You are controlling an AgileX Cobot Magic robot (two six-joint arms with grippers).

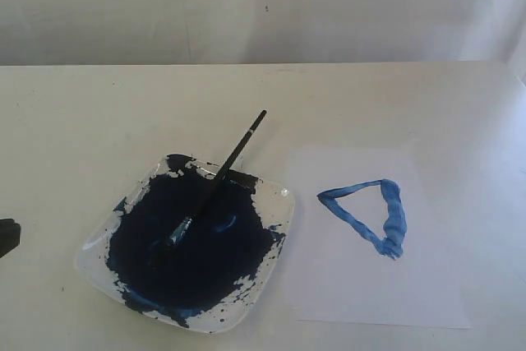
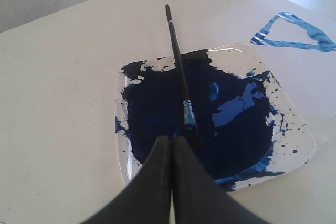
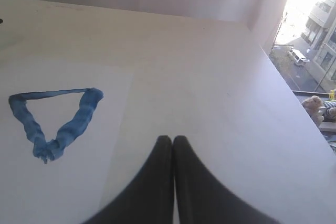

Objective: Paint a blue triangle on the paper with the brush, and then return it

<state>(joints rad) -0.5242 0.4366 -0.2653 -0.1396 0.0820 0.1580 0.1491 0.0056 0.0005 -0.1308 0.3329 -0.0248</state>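
A cream table (image 1: 82, 121) fills most of the exterior view, matte and bare apart from a few things. It meets a plain pale wall (image 1: 246, 6) along a straight far edge.

Left of the middle sits a clear square plate (image 1: 281, 203). It holds a wide pool of very dark blue paint (image 1: 189, 260), with splatters at its rim. The brush (image 1: 218, 177) lies across this plate with nothing holding it. Its bristle end rests in the paint, and its black handle slants up past the far rim, over the table.

Just beside the plate, on the right, the paper (image 1: 353, 285) lies flat. It is white, a shade brighter than the table. On its upper middle is the triangle (image 1: 395, 210), an uneven outline in streaky mid-blue strokes (thickest at its lowest corner).

A small dark shape (image 1: 6, 237) shows at the left edge of the exterior view, too cut off to identify.

In the left wrist view, the left claw (image 2: 172, 142) has its two black fingers pressed together on nothing, pointing toward the plate and the brush's bristle end. In the right wrist view, the right claw (image 3: 172, 141) is likewise pressed together and empty, above bare table just beside the paper's edge. At the room's side, that view shows a bright window (image 3: 310, 24) with buildings and a street outside.
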